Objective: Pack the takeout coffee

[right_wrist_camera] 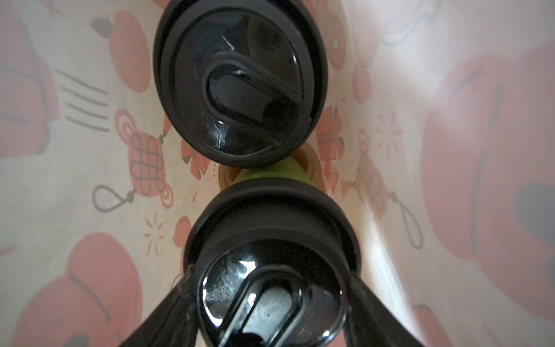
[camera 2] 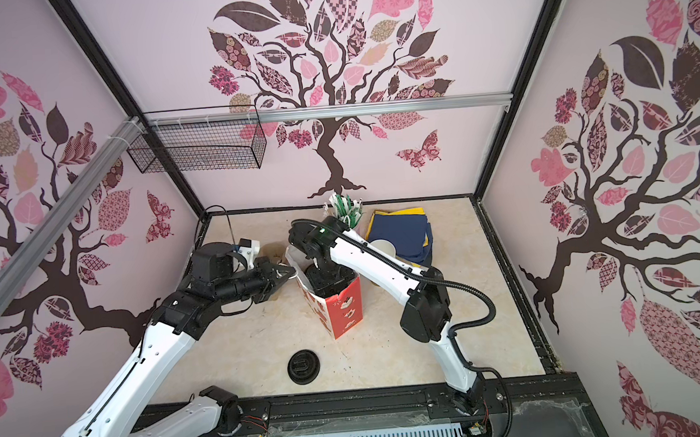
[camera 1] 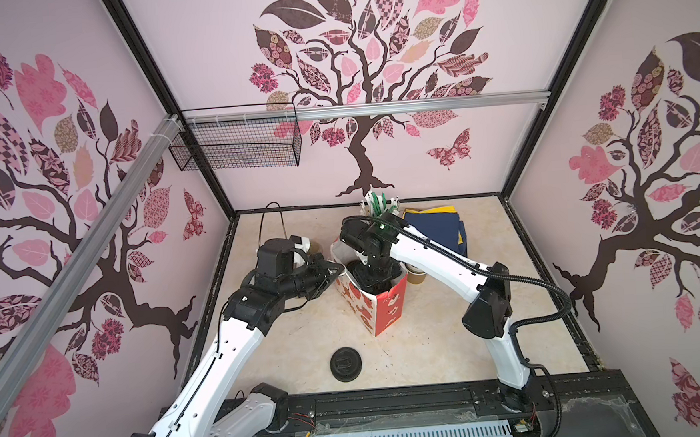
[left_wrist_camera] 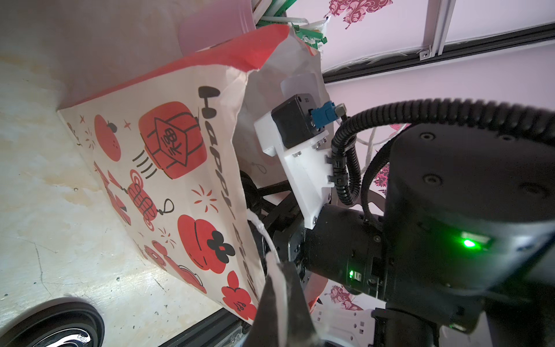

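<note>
The red-and-white paper bag [camera 1: 381, 309] [camera 2: 343, 311] stands upright mid-table. My left gripper [camera 1: 335, 272] [camera 2: 291, 273] [left_wrist_camera: 279, 267] is shut on a white strip at the bag's rim [left_wrist_camera: 168, 168]. My right gripper [camera 1: 371, 285] [camera 2: 327, 285] reaches down inside the bag. In the right wrist view its fingers [right_wrist_camera: 168, 303] press both sides of a takeout coffee cup's black lid [right_wrist_camera: 270, 240]. A second lidded cup [right_wrist_camera: 237, 84] stands just beyond it in the bag, with a little green-brown cup wall [right_wrist_camera: 288, 171] showing between the lids.
A loose black lid [camera 1: 346, 364] [camera 2: 303, 367] lies near the front edge. An open paper cup [camera 1: 416, 276] [camera 2: 383, 248] stands right of the bag under the right arm. Navy and yellow napkins [camera 1: 436, 222] and a straw holder [camera 1: 381, 205] sit at the back. A wire basket [camera 1: 235, 147] hangs on the wall.
</note>
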`<state>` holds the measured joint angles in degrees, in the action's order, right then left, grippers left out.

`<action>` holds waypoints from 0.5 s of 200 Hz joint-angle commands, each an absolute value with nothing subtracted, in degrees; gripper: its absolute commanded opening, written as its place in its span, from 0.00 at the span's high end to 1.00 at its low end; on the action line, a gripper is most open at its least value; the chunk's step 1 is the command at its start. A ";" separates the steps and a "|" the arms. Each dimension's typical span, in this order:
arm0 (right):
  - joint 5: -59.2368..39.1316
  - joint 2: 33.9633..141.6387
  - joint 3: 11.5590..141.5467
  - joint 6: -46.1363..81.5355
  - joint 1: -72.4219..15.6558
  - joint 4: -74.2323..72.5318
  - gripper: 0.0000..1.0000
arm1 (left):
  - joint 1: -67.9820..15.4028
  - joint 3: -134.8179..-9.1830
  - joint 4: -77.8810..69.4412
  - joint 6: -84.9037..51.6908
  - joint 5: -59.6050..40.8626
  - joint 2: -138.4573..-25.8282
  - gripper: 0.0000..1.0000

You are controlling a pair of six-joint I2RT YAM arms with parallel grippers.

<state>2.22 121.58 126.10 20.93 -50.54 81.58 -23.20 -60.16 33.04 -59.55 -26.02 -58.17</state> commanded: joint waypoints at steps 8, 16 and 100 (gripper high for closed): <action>2.37 123.69 125.18 20.07 -50.53 80.50 0.32 | -23.46 -59.10 32.52 -58.79 -26.18 -58.42 1.00; 2.37 123.67 124.90 20.04 -50.54 80.18 0.32 | -23.46 -59.16 32.53 -58.80 -26.10 -58.45 1.00; 1.76 123.57 119.80 19.31 -50.56 76.31 0.32 | -23.46 -59.14 32.43 -58.74 -26.02 -58.71 1.00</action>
